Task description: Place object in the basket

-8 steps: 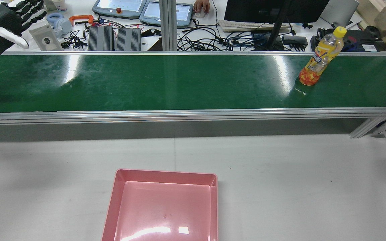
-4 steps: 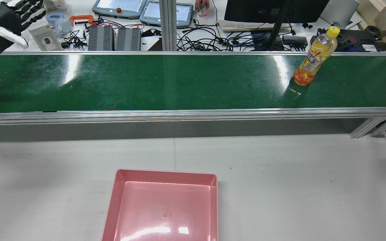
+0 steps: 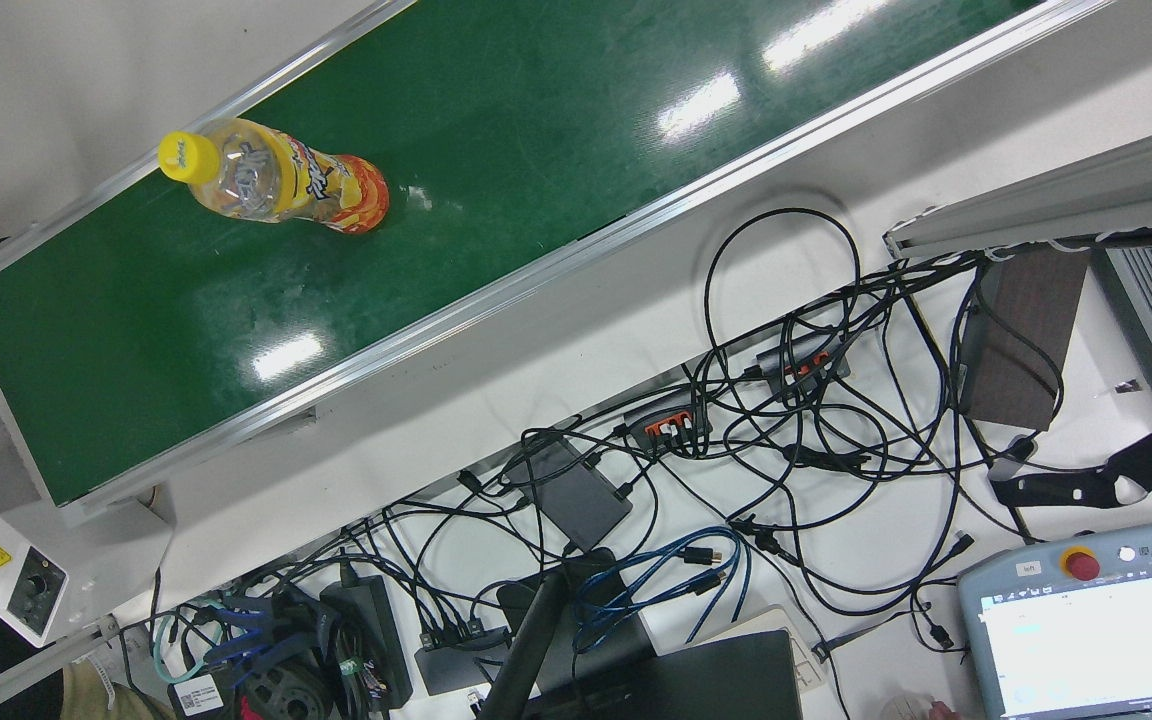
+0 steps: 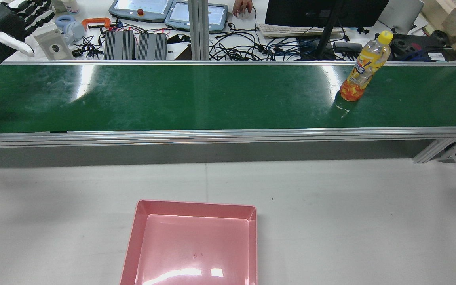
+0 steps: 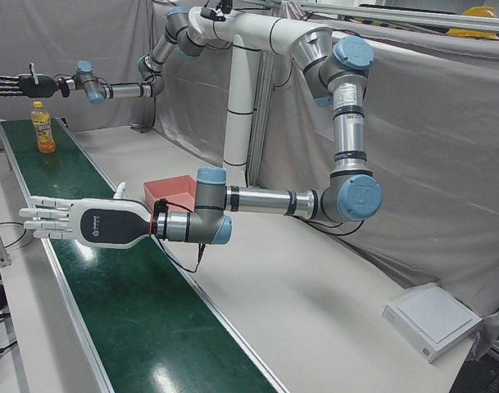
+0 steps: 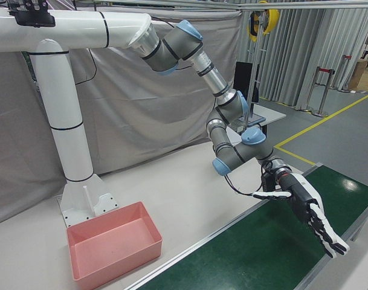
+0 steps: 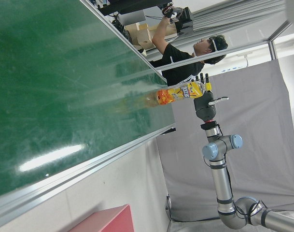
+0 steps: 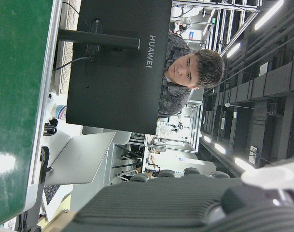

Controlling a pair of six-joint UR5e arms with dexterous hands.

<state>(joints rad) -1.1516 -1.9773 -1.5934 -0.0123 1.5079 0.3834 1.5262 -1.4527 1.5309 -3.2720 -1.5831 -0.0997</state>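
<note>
A yellow-capped juice bottle stands upright on the green conveyor belt, toward its right end. It also shows in the front view, the left-front view and the left hand view. The pink basket sits empty on the white table before the belt. My left hand is open and flat above the belt's left end, far from the bottle; it also shows in the left-front view and the right-front view. My right hand is open, raised just beyond the bottle.
Behind the belt is a desk with cables, teach pendants and a monitor. A white pedestal stands behind the basket. A white box lies at the table's corner.
The bottle has travelled leftward along the belt in the rear view. My left hand has barely moved.
</note>
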